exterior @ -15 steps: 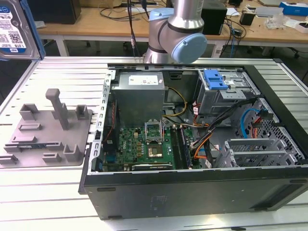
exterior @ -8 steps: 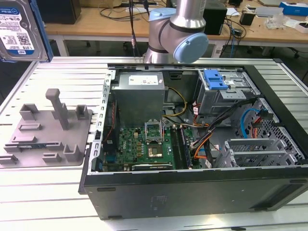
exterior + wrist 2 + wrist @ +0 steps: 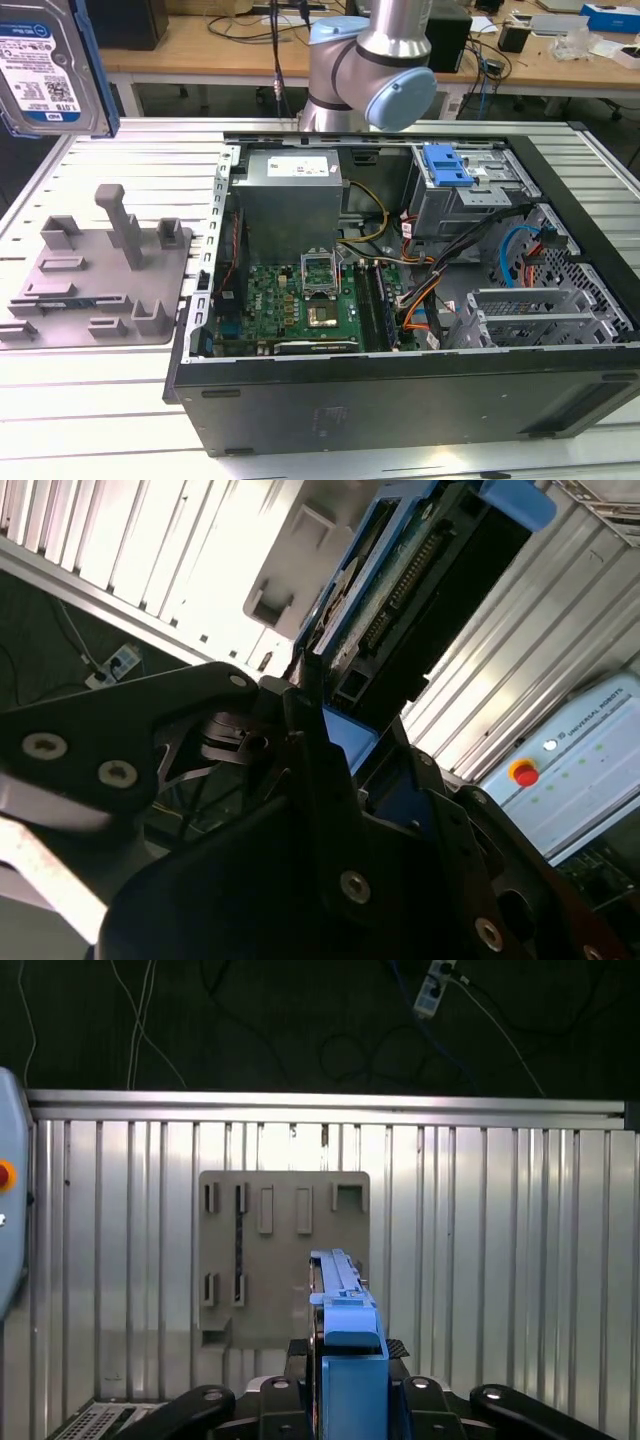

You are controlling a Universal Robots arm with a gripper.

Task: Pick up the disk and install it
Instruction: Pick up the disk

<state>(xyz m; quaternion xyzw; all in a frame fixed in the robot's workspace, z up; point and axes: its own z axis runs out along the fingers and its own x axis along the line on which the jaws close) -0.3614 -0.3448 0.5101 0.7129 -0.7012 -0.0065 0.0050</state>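
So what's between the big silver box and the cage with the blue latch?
Yellow and black wires cross that gap, as the exterior view shows.

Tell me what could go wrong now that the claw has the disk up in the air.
The claw grips the disk by one end, so it might tilt or slip. Loose cables lie next to the drive cage in the open case and could snag it.
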